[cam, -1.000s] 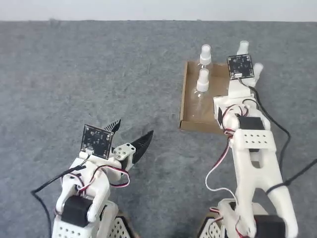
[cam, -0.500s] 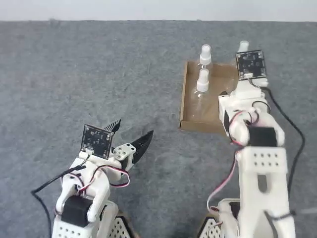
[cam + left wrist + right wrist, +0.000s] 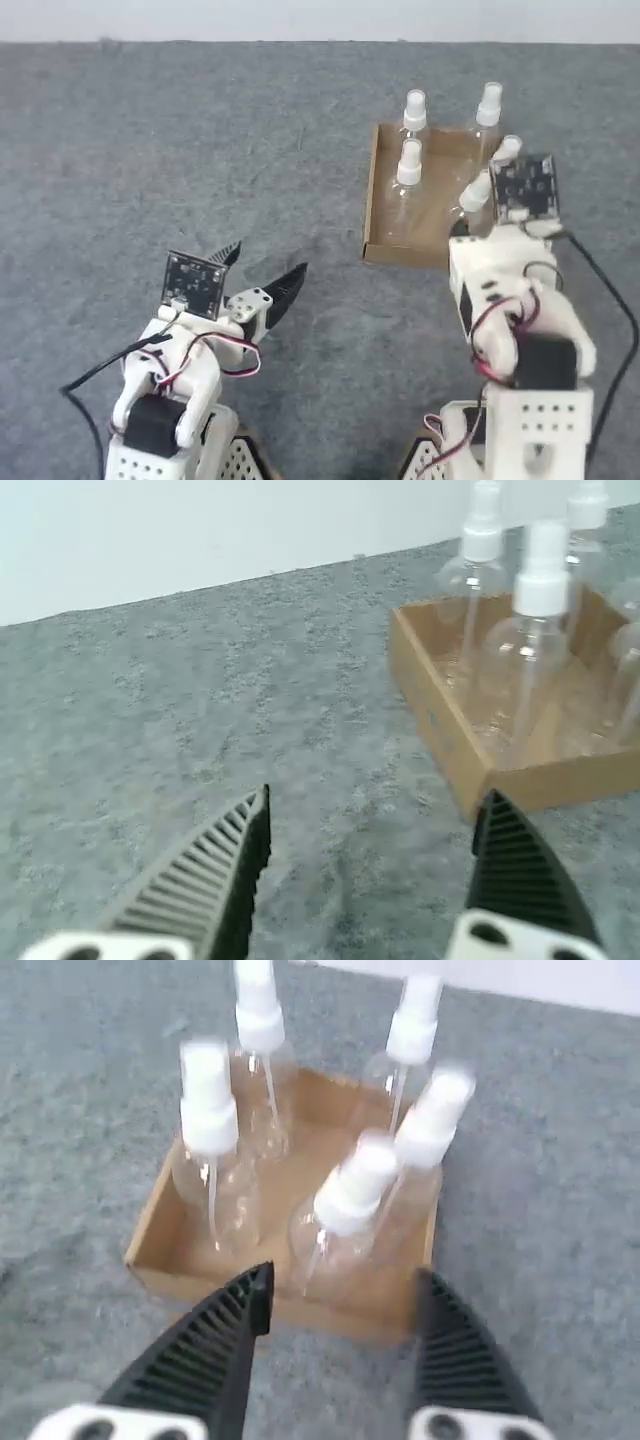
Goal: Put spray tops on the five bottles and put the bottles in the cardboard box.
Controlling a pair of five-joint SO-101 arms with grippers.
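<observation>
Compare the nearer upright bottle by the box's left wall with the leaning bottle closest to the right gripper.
The upright bottle stands straight; the leaning bottle tilts. The upright bottle is by the left wall of the cardboard box; the leaning bottle is nearer the middle, just ahead of the right gripper. Both are clear, wear white spray tops and sit inside the box.
</observation>
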